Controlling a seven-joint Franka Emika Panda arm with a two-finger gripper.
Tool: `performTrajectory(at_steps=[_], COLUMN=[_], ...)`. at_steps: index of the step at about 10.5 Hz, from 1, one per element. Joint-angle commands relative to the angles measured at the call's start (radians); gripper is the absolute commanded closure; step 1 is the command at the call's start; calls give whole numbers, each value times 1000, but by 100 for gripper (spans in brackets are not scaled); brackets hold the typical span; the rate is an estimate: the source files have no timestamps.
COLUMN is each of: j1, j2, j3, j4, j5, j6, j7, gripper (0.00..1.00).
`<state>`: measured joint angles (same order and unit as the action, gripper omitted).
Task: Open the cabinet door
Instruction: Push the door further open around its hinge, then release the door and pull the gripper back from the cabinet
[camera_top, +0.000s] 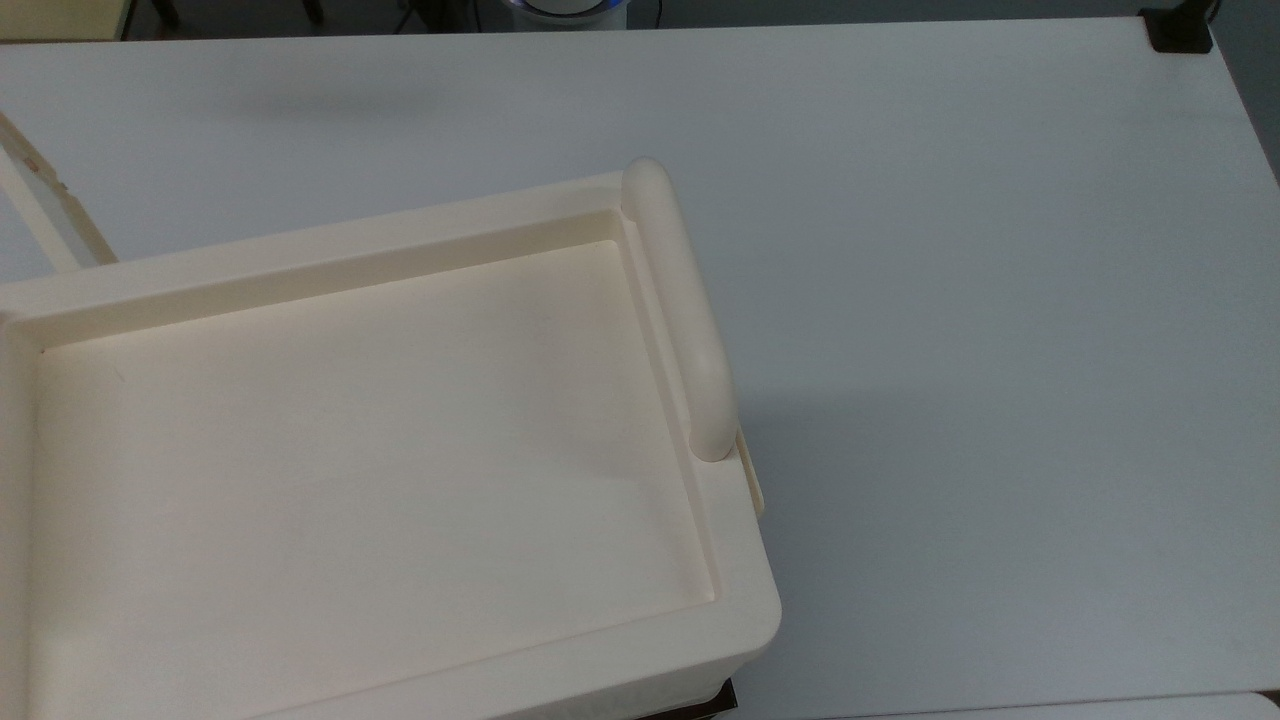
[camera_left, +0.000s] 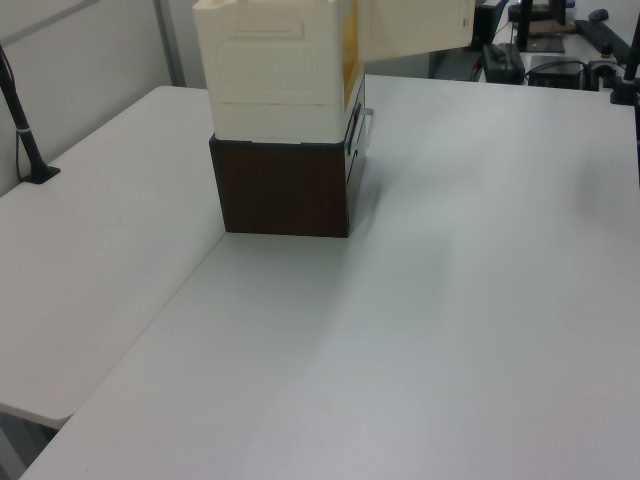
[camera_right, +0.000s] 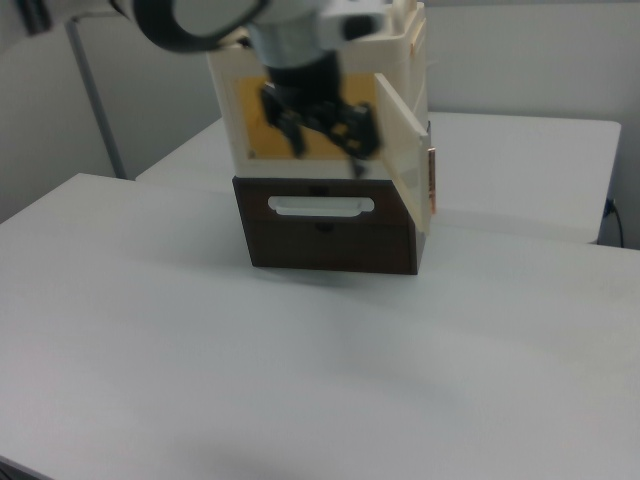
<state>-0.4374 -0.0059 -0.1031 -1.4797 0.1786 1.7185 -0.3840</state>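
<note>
One pincer (camera_right: 320, 125) before cabinet opening, touching nothing; cabinet door (camera_right: 405, 150) swung wide.

My cabinet door (camera_top: 45, 205) juts out as a thin sliver at the top view's far left, angled away from the cabinet's recessed top (camera_top: 360, 450). A rounded cream bar (camera_top: 680, 310) lines its right side, on the white table (camera_top: 1000, 300).
</note>
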Motion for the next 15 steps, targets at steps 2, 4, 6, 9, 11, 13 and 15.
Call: performTrajectory(at_steps=[2,4,6,9,11,13,15], j1=[315,431,518,537,537,537,534], j2=[-66,-62,-37,7,12,17,26], j3=[-12,-13,-13,-9,-7,-1,13], j4=[-33,-88,-112,-108,-108,-106,-108], j5=[-98,-113,-114,-139,-149,-188,-203], j6=[-105,-103,-99,-94,-97,-93,-30], j7=[351,367,369,353,358,356,367], gripper=[0,0,0,0,0,0,0])
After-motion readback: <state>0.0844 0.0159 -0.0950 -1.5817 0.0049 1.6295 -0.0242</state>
